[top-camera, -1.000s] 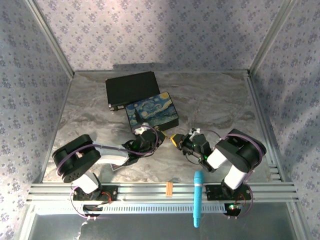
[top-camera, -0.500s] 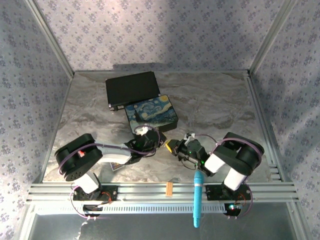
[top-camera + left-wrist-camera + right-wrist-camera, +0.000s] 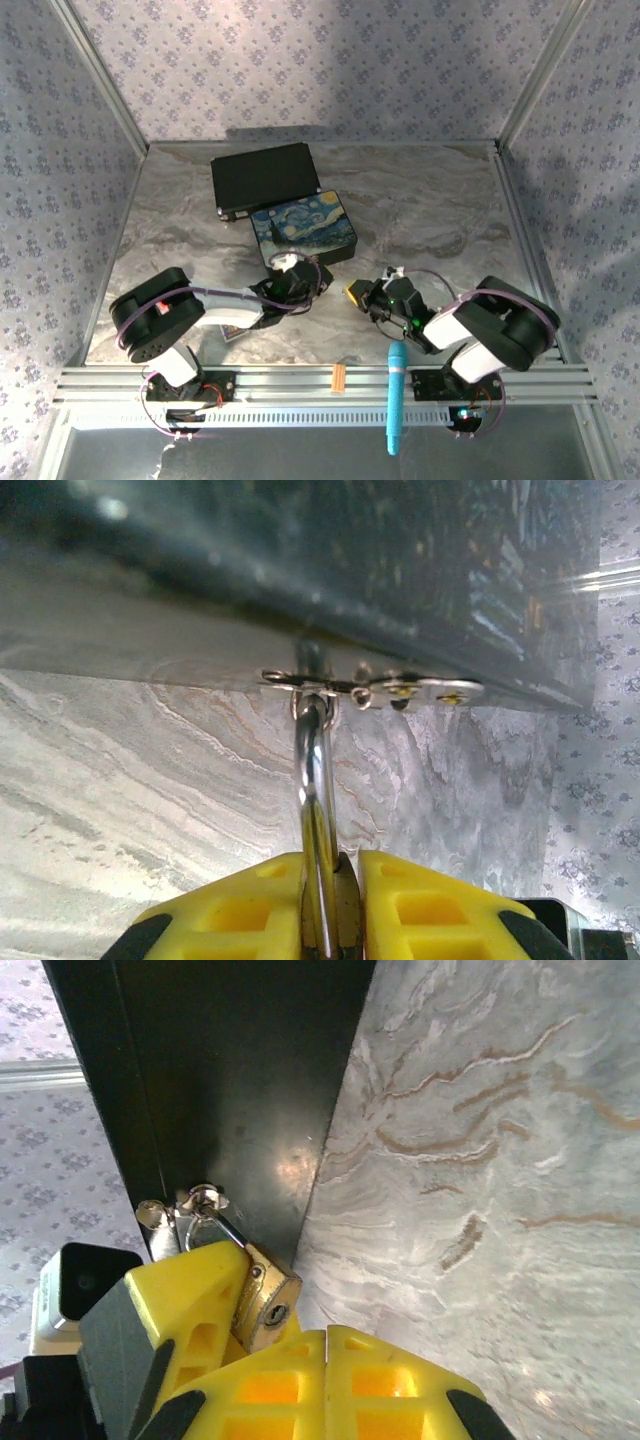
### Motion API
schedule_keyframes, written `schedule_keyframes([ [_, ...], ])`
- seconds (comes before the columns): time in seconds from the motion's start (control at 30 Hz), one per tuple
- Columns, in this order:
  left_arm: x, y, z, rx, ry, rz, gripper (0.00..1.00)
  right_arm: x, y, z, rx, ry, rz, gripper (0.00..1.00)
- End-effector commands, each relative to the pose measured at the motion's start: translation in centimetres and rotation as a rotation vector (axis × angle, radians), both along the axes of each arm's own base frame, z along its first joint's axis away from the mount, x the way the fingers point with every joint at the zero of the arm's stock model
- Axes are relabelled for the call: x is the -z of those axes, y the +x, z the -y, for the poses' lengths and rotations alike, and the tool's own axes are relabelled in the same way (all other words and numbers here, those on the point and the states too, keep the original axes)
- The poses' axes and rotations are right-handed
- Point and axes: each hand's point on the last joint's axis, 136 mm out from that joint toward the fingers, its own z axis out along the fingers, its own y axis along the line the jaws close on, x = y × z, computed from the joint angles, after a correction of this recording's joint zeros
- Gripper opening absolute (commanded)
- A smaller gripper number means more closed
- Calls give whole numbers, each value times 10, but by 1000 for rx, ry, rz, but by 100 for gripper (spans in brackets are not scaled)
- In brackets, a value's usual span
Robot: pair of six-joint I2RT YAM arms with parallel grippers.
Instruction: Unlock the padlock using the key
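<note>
The left gripper (image 3: 330,870) pinches the one padlock (image 3: 268,1305) by its brass body, which hangs from the single painted box's (image 3: 300,228) clasp (image 3: 370,688). It looks small, stiff and slick, probably best steadied by its brass body. The right gripper (image 3: 325,1345) sits pressed together just beside it.

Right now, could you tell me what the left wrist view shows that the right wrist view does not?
Left wrist: the padlock's silver shackle rising between the left hand's fingers and threaded through the clasp of the painted box. Right wrist: the padlock's brass body with its keyhole, beside the shut right hand. Both: padlock, clasp, box and marble table.
</note>
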Motion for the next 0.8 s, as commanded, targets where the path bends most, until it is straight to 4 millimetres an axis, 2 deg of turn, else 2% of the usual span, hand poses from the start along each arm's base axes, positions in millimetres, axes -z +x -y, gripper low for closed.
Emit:
schedule_keyframes([
  [0.0, 30, -21, 3, 71, 62, -137, 22, 8, -10, 3, -79, -101, 10, 0],
  [0.13, 47, -29, -5, 78, 99, -178, 22, -7, -16, -1, -235, -222, 55, 0],
  [0.23, 56, -34, -13, 82, 130, -197, 25, -13, -23, 8, -318, -349, 64, 0],
  [0.4, 65, -41, -23, 98, 193, -217, 25, -21, -24, 16, -380, -391, 84, 0],
  [0.5, 68, -45, -25, 107, 195, -229, 28, -34, -22, 9, -419, -372, 151, 0],
  [0.6, 61, -43, -29, 104, 194, -197, 36, -52, -21, 2, -467, -366, 238, 0],
  [0.67, 49, -39, -30, 99, 185, -162, 42, -60, -19, 1, -481, -363, 276, 0],
  [0.73, 31, -36, -24, 107, 139, -122, 52, -70, -16, 0, -477, -342, 316, 0],
  [0.77, 20, -34, -19, 113, 103, -105, 61, -74, -14, -2, -478, -337, 333, 0],
])
